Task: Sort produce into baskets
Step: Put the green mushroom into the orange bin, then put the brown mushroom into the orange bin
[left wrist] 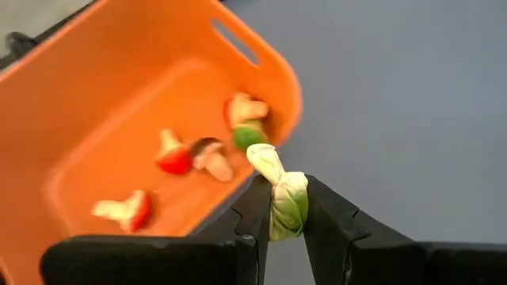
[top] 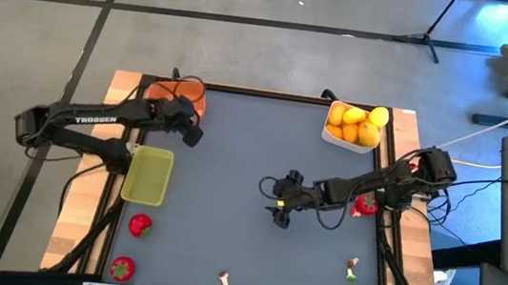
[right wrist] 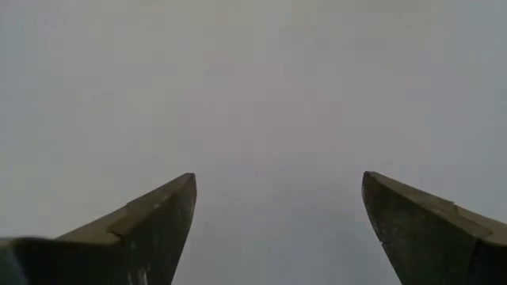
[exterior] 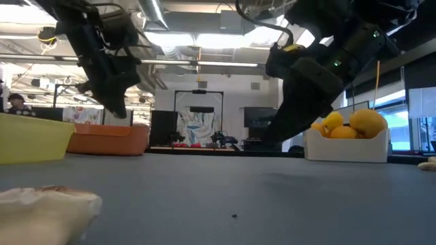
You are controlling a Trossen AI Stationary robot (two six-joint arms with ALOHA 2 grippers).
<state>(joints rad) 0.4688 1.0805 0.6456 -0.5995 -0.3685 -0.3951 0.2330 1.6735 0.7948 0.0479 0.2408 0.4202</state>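
1. Only in the left wrist view do we see what the left gripper (left wrist: 287, 207) carries: its fingers are closed on a small pale green leafy piece (left wrist: 283, 194), held just beside the rim of the orange basket (left wrist: 103, 87).
2. That same view shows the orange basket's contents, hidden from above by the arm: several small pale-and-red bits (left wrist: 184, 155) and a green bit (left wrist: 249, 136) lie on its floor.
3. From the high view we place the left gripper (top: 188, 127) at the table's far left corner, just beside the orange basket (top: 197, 101).
4. The right gripper (top: 278, 207) hangs above the bare grey table (top: 231, 178) near its middle; the right wrist view shows its two fingers (right wrist: 154, 218) spread wide with nothing between them.
5. The white basket (top: 345, 140) at the far right corner holds yellow and orange citrus fruits (top: 357, 124), piled to its rim.
6. The yellow-green basket (top: 147, 176) sits at the left edge, near the left arm, and we see nothing in it.
7. Loose on the table we see strawberries (top: 140, 225) near the left and right edges, and small bits (top: 223, 276) along the near edge.
8. The low view alone shows a blurred pale piece (exterior: 48, 204) close to the lens.
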